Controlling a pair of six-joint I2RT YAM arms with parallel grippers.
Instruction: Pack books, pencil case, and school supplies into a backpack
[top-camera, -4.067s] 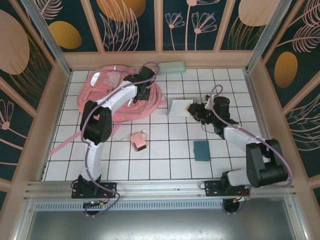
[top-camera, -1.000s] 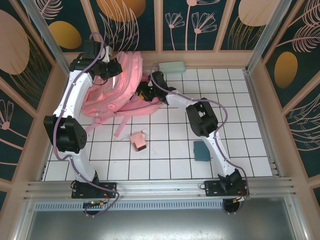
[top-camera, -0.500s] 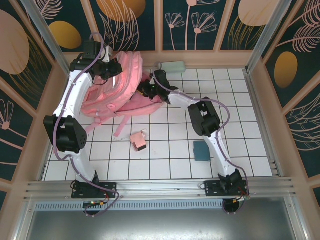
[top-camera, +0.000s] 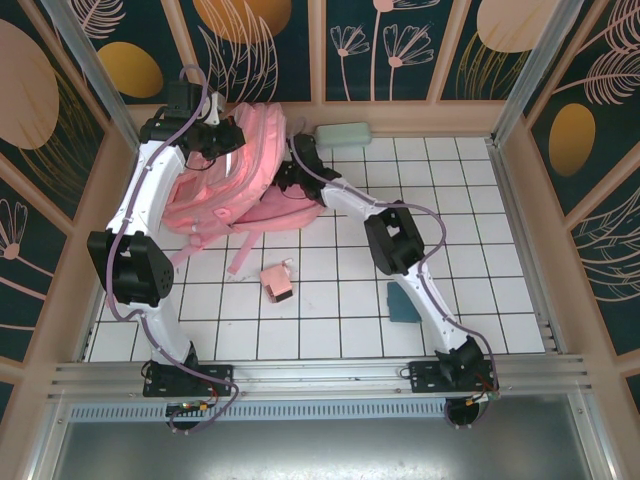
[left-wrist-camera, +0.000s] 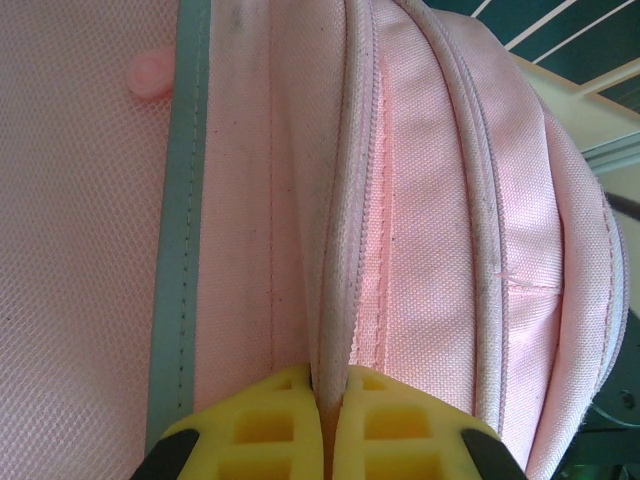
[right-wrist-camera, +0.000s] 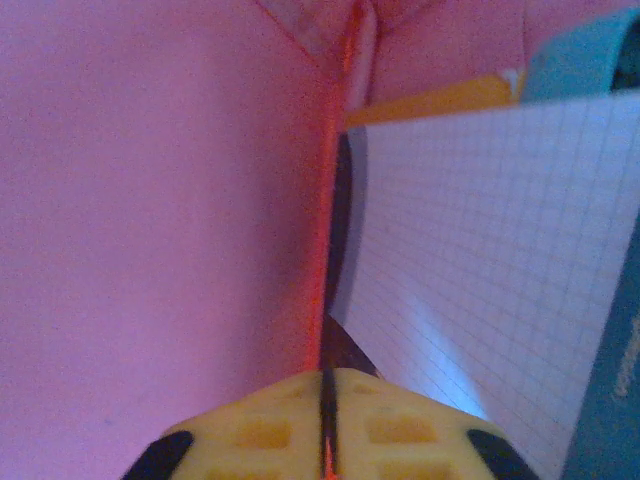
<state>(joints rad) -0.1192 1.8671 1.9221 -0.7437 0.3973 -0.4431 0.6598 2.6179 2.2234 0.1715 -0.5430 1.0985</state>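
The pink backpack (top-camera: 225, 185) stands propped up at the back left. My left gripper (top-camera: 222, 140) holds its top; in the left wrist view the yellow fingers (left-wrist-camera: 260, 425) are shut on the pale piped zipper edge (left-wrist-camera: 345, 250). My right gripper (top-camera: 288, 172) reaches into the backpack's opening. In the right wrist view it (right-wrist-camera: 326, 375) is shut on the thin dark edge of an open book, whose squared page (right-wrist-camera: 480, 250) fans right against pink lining (right-wrist-camera: 150, 220). A yellow book edge (right-wrist-camera: 430, 100) lies deeper in.
A mint-green case (top-camera: 343, 133) lies by the back wall. A little pink box (top-camera: 277, 281) sits mid-table and a teal pad (top-camera: 403, 300) to its right. A pink strap (top-camera: 245, 255) trails over the tiles. Cage walls surround the table.
Since four seconds ago the left arm has lifted the backpack upright and the right arm has carried the open book off the table into it. Over the last second the right wrist edged up-left.
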